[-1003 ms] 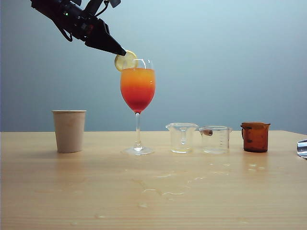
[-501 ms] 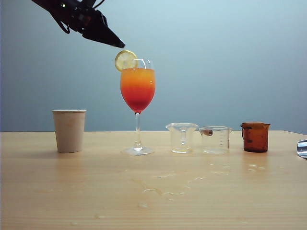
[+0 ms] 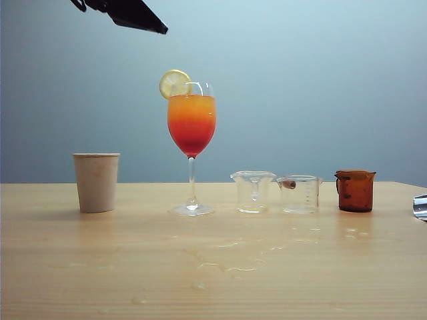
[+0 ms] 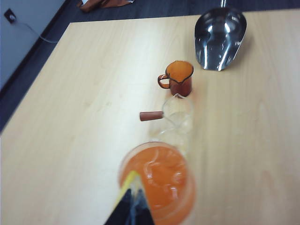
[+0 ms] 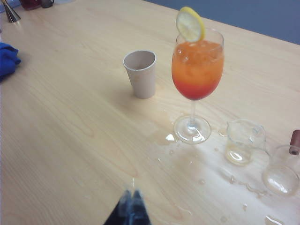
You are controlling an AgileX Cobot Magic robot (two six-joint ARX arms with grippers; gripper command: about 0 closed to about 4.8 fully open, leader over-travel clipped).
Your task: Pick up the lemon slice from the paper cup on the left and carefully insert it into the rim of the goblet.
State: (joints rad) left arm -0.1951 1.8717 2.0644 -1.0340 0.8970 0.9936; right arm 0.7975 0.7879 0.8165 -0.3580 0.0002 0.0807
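Pale blue-grey wall, light wooden table, dark floor, even light

No text, label, brand or number can be read anywhere in these views. The paper cup is plain beige with no print. One clear glass beaker carries faint graduation marks on its wall, but they are too small and pale to make out as figures. The goblet, the amber jug and the counter bear no lettering or signs.
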